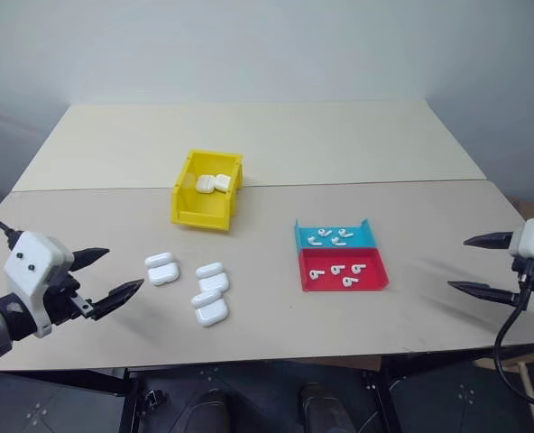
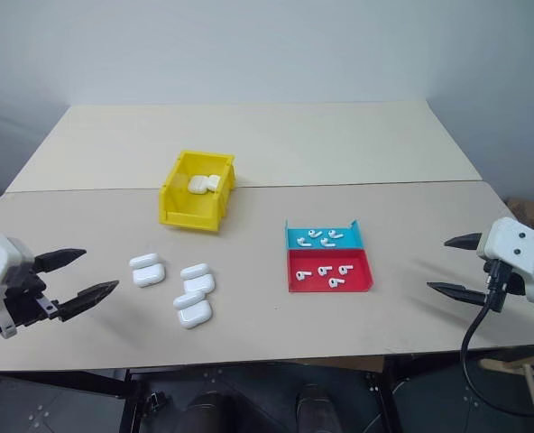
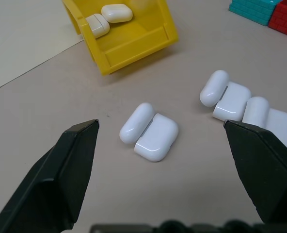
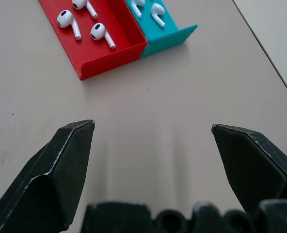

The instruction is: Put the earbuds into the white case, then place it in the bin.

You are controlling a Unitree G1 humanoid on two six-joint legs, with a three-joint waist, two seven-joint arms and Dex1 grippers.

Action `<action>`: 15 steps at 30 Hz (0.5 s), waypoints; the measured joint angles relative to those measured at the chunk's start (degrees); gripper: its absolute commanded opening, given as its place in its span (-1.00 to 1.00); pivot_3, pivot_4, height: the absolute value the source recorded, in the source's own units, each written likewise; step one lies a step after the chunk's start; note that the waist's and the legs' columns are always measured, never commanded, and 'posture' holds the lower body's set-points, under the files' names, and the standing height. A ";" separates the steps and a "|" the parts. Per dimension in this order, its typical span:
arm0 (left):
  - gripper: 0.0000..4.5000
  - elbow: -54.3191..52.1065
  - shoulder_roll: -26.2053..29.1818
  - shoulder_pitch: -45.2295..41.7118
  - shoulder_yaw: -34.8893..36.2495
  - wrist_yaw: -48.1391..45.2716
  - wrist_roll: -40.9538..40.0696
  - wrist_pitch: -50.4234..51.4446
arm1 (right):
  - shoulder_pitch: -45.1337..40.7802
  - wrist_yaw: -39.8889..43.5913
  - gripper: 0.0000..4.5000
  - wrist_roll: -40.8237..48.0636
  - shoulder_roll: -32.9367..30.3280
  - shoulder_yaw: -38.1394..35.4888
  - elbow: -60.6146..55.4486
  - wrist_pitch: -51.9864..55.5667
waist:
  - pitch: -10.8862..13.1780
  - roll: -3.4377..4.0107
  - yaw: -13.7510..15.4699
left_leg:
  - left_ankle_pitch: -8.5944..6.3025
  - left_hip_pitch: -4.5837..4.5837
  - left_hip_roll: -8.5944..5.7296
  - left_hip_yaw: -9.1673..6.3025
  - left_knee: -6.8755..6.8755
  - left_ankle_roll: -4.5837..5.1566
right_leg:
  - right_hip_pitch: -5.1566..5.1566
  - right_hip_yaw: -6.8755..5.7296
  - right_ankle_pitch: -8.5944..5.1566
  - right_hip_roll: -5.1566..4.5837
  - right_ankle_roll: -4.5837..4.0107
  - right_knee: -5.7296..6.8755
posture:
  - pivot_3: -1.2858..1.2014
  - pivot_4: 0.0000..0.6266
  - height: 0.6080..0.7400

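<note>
Beige bench (image 1: 339, 144) against a pale wall. Three open white cases (image 1: 211, 280) lie at 7 o'clock of the yellow bin (image 1: 184, 209); earbuds (image 1: 336, 269) fill the tray (image 1: 375, 281) at 4 o'clock. Left gripper (image 1: 114, 275) and right gripper (image 1: 483, 263) hover, jaws wide apart, empty. Cases look light, rigid, slippery: grasp across the flat sides.

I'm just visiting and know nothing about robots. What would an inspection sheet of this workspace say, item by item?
Surface: beige tabletop, two boards joined by a seam.
Job's things: three open glossy white hinged cases lie on the table; yellow plastic open-top bin holds two more; tiny white earbuds lie in the flat red-and-blue tray.
Clutter: nothing seen.
Claws: left claw open, empty; right claw open, empty.
Cables: black cable hanging from the right wrist.
Surroundings: plain pale wall.
</note>
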 measured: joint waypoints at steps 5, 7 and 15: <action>0.99 -1.81 -0.92 -0.58 0.49 2.88 -1.30 1.41 | -0.42 -0.27 1.00 -0.01 0.03 0.72 0.05 -0.44 | 0.00 0.00 0.02 | 0.00 -0.02 0.00 -0.01 0.00 0.00 | 0.00 0.00 0.00 0.00 0.01 -0.01 | 0.03 -0.52 1.00; 0.99 -3.30 -0.92 -0.39 0.65 4.55 -1.28 2.82 | -0.50 -0.35 1.00 -0.01 0.04 1.24 0.19 -0.57 | 0.00 0.00 0.02 | 0.00 -0.01 0.00 -0.01 0.00 0.00 | 0.00 0.00 0.00 -0.01 0.01 -0.01 | 0.03 -0.52 1.00; 0.99 -14.65 -1.66 -0.57 0.32 18.03 1.56 16.93 | -4.70 -0.17 1.00 -0.55 -0.14 3.16 4.13 -1.37 | 0.00 -0.01 -0.03 | 0.00 0.04 -0.01 -0.03 0.00 0.00 | 0.05 0.01 0.01 0.00 0.00 0.01 | 0.03 -0.52 1.00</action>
